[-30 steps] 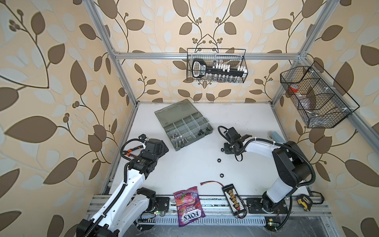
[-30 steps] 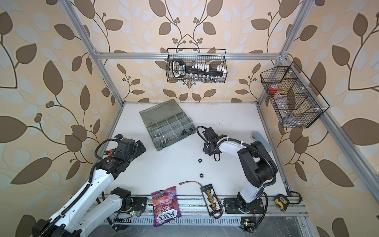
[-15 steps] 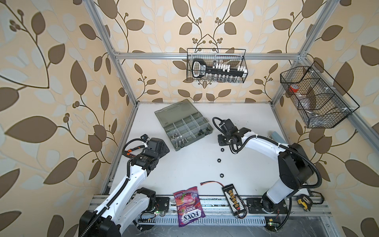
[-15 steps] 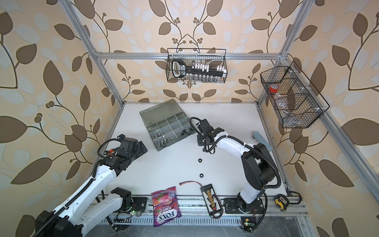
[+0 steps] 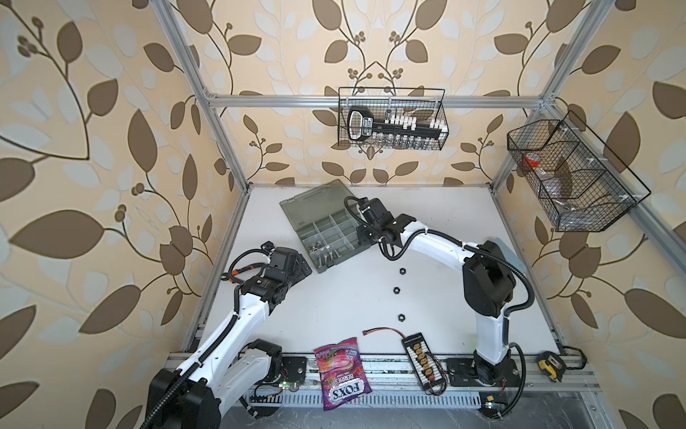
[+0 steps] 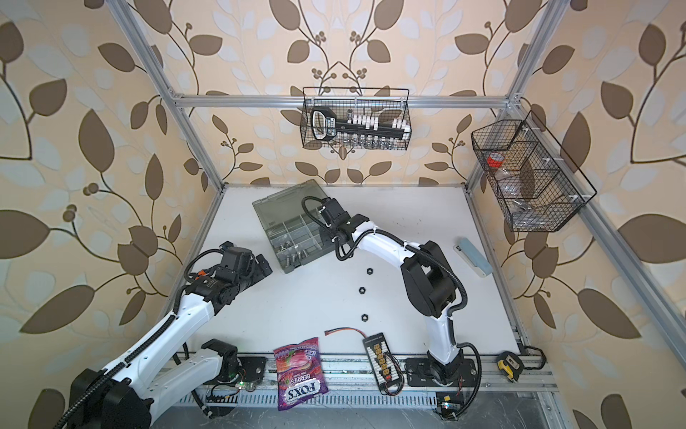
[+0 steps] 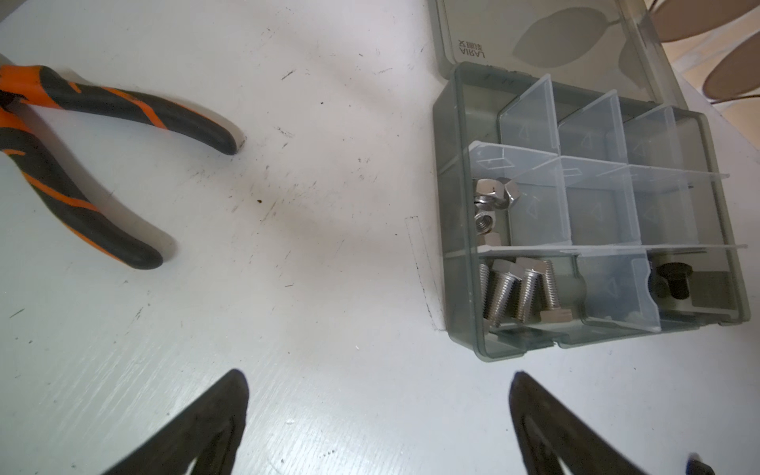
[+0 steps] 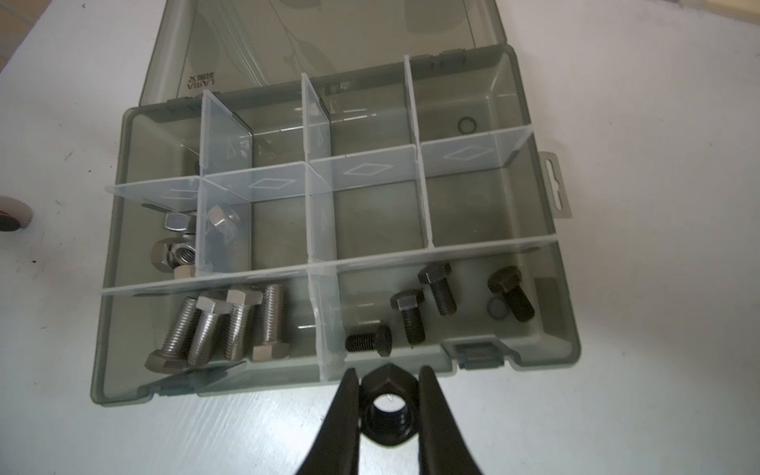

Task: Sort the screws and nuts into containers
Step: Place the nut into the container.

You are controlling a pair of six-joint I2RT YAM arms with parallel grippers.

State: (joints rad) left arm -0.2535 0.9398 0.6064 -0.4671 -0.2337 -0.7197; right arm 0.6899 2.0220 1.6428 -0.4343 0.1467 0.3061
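Right gripper (image 8: 387, 373): fingers pressed together on a black nut (image 8: 384, 386), its hole showing between them. The held nut sits just outside the near-right wall of the organizer case (image 8: 563, 312), beside the compartment holding the black screws (image 8: 438, 294). Silver screws (image 8: 234, 325) lie in the adjoining compartment, and silver nuts (image 8: 177, 251) in the one beyond it. Three loose black nuts (image 5: 396, 289) lie on the table (image 5: 334, 297), nearer than the right gripper. Left gripper (image 7: 377, 373): spread wide and empty, over the table near-left of the case.
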